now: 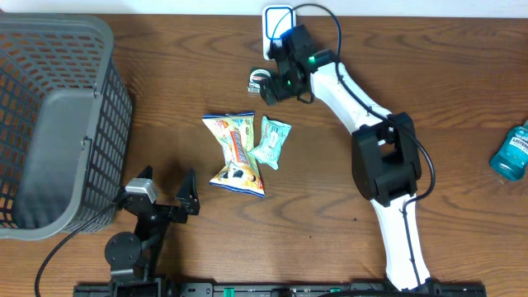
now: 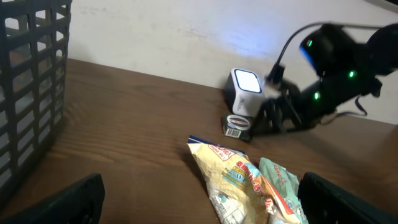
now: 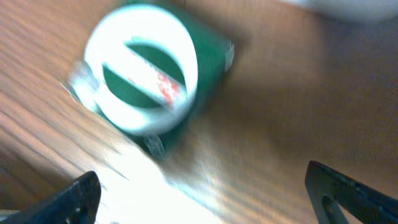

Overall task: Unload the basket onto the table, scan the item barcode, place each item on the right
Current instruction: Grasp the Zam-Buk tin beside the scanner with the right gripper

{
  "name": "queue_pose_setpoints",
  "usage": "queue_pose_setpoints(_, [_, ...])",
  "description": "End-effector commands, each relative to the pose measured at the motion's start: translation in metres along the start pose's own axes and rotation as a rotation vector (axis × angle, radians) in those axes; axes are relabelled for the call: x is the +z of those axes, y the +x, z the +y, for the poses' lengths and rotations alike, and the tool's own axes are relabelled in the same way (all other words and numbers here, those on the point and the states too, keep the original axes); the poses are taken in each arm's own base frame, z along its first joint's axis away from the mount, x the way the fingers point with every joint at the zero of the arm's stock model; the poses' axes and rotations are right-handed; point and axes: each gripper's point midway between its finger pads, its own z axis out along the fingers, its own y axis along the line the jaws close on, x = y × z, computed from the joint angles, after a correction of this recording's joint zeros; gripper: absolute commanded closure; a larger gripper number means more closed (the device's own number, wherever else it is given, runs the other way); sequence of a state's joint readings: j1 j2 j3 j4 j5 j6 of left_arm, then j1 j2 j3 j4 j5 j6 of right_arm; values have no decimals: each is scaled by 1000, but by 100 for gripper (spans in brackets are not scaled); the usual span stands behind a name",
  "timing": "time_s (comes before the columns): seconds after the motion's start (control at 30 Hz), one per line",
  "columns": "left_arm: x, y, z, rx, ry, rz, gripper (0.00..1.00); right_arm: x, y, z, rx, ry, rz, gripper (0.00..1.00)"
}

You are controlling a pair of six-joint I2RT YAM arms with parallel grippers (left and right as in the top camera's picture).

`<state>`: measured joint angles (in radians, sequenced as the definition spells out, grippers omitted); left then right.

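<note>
Plainly the green item (image 1: 259, 80) lies by the far edge of the bench (image 1: 462, 99), just beside the scanner (image 1: 278, 21) and directly under the right tool (image 1: 272, 85), whose jaws stand apart and empty, while the left tool (image 1: 167, 188), likewise apart, sits at the near edge.

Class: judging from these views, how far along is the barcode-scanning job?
Done: nothing visibly; the small green-and-white package lies ungripped on the wooden table beside the lit white scanner. In hand: the open right gripper hovers over it. Remaining: grip and scan it; the yellow snack packet and mint-green packet lie untouched near the open left gripper.
</note>
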<state>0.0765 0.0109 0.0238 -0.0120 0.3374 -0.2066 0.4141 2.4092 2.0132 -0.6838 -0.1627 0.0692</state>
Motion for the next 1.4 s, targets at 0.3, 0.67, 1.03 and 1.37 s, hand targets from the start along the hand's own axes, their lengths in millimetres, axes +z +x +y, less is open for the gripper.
queue_pose_setpoints(0.3, [1, 16, 2, -10, 0, 45, 2, 20, -31, 36, 373, 224, -245, 1])
queue_pose_setpoints(0.67, [1, 16, 2, -10, 0, 45, 2, 2, -38, 30, 368, 575, -469, 1])
queue_pose_setpoints(1.03, [1, 16, 2, -10, 0, 45, 3, 16, -36, 25, 455, 477, -430, 2])
queue_pose_setpoints(1.37, [1, 16, 2, -10, 0, 45, 2, 66, 2, 13, 493, 396, -264, 5])
